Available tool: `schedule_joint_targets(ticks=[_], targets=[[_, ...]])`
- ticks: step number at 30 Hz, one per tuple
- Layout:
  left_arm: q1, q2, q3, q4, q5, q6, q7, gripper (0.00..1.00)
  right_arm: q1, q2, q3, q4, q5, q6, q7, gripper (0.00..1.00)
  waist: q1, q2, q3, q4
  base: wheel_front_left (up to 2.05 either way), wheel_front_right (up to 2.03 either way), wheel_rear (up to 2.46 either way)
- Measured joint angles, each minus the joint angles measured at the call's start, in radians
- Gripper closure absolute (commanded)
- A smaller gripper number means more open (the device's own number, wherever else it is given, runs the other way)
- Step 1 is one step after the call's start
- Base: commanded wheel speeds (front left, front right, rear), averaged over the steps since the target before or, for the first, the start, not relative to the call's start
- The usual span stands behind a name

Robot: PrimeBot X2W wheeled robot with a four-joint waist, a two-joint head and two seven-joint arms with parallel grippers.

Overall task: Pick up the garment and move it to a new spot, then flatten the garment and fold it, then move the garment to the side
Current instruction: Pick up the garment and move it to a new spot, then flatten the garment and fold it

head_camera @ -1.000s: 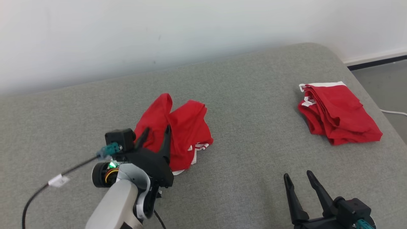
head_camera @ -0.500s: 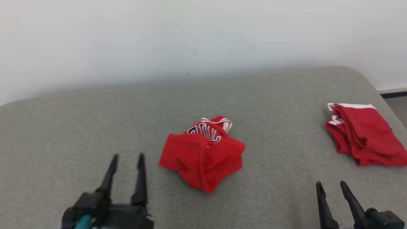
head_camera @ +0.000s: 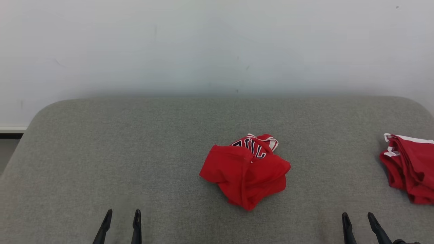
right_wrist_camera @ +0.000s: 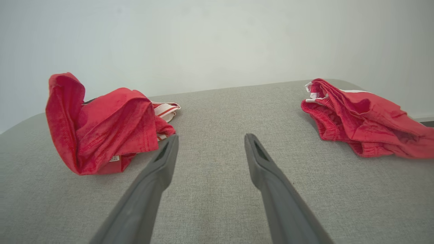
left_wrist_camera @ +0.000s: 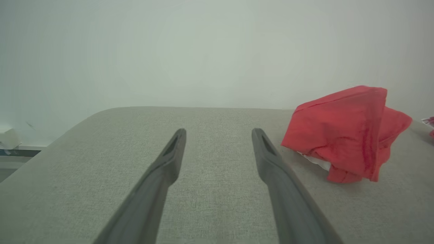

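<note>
The crumpled red lettered jersey (head_camera: pixel 245 171) is heaped at the middle of the grey upholstered surface (head_camera: pixel 118 152). The left end effector (head_camera: pixel 123 212) and right end effector (head_camera: pixel 357 215) are spread, empty. For flattening, opposite hems should be pinched and drawn apart.

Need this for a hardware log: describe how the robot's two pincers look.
The left pincer and right pincer match: each has two long, slim, matte black fingers tapering to pointed tips, with a narrow recessed slot near each tip.
</note>
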State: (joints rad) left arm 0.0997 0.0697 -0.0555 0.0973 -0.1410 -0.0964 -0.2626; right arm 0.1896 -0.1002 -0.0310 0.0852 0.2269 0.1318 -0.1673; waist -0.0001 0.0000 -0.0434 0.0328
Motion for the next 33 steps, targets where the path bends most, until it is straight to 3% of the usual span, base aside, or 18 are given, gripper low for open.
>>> schedule_joint_targets(ticks=[33], targets=[[0.013, -0.018, 0.039, 0.061, 0.03, -0.027, 0.0, 0.0, -0.002, 0.019, 0.023, 0.04, 0.0, 0.0, -0.014, 0.0, 0.0001, 0.0, -0.008, 0.019, 0.0, 0.0, 0.0]])
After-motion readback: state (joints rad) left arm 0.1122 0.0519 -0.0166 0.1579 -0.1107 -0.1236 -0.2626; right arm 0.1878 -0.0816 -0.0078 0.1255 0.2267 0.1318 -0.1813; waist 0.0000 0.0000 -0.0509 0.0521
